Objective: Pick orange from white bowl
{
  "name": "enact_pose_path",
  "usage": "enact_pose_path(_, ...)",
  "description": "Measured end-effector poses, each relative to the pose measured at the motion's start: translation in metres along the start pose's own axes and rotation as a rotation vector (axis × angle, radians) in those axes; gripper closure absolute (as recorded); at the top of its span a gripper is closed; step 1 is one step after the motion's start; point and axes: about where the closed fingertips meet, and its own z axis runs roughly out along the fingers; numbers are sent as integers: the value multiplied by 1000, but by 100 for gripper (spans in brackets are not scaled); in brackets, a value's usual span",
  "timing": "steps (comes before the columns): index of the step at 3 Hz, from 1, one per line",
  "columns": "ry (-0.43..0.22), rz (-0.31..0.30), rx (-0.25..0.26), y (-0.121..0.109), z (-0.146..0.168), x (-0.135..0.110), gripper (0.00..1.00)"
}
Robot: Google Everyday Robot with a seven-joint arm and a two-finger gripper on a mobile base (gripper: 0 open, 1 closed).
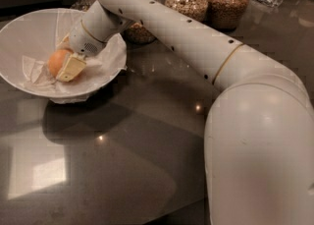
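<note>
The white bowl (19, 42), wide, shallow and lined with crumpled white paper, stands at the left of the dark table. The orange (55, 60) lies in it, near the bowl's middle. My gripper (62, 65) reaches down into the bowl from the right and is closing on the orange. One cream-coloured finger (70, 68) lies against the orange's near right side. The other finger is hidden behind the fruit. The orange sits low in the bowl, close to the paper.
Glass jars of grains (189, 0) (226, 5) stand along the back edge, one (138, 32) just behind the bowl's right rim. My white arm (260, 135) fills the right foreground. The glossy dark tabletop (122, 160) spreads in front.
</note>
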Motion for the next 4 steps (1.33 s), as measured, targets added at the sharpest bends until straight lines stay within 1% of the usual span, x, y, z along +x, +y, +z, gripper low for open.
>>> enact_pose_path(1,0,0,0,0,0,0,85)
enact_pose_path(2,-47,-35,10,-6,-4,-12,100)
enact_pose_path(3,-64,-67,56,-10,-29,-19,100)
enact_pose_path(4,-75,-83,80,-6,-49,-22,100)
